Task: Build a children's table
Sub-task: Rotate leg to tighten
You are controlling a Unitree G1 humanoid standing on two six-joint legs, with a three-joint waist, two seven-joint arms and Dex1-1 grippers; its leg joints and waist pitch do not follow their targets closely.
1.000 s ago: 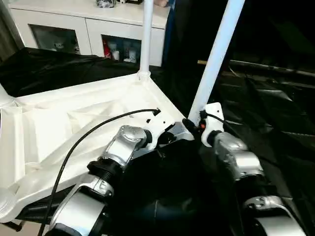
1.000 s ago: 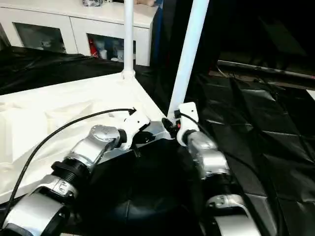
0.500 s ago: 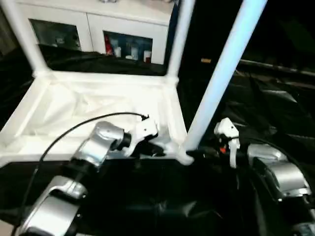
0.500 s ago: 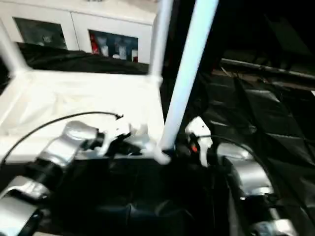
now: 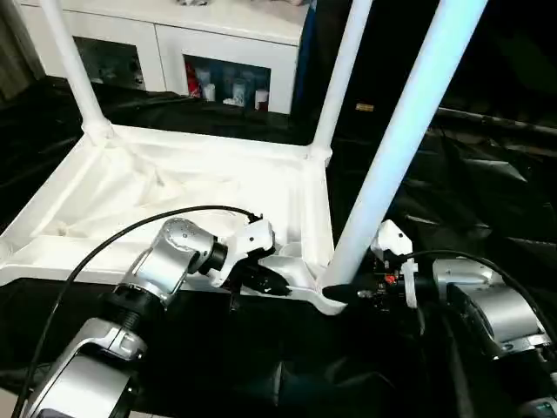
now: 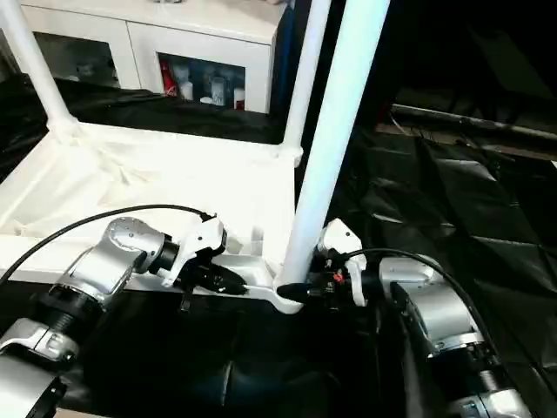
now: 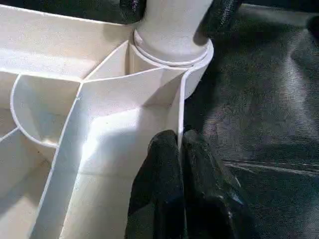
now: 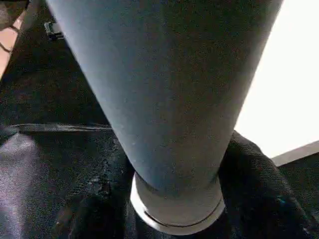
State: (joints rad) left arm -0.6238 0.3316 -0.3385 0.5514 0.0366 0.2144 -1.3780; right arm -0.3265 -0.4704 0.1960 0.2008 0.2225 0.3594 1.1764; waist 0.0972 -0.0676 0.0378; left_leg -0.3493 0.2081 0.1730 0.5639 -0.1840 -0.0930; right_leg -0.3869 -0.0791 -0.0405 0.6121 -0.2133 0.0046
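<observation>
The work table (image 5: 487, 200), draped in wrinkled black sheeting, carries the children's table upside down: its white tabletop (image 5: 157, 196) lies ribbed side up like a shallow tray, holding nothing loose among its ribs, with three tube legs in sight rising from round corner sockets. The nearest leg (image 5: 396, 148) stands in the near right socket (image 5: 329, 294) and leans slightly to the right as it climbs out of the frame; a second leg (image 5: 341, 74) stands at the far right corner and a third (image 5: 71, 65) at the far left. Behind the table a white cabinet (image 5: 218, 48) with glass-fronted doors holds small bottles and other items too small to name. The left gripper (image 5: 277, 285) is pinched tight on the tabletop's near rim just beside the near right socket — the left wrist view shows its fingers (image 7: 162, 189) closed with the thin wall between them, and the leg's base seated in the socket collar just past them. The right gripper (image 5: 344, 293) reaches in level from the right at the foot of the nearest leg; the left wrist view shows two black fingertips on either side of that leg's base, so its jaws straddle the tube, though whether they press on it cannot be told. The right wrist view looks down the leg to its collar — a detail the head views lack.
</observation>
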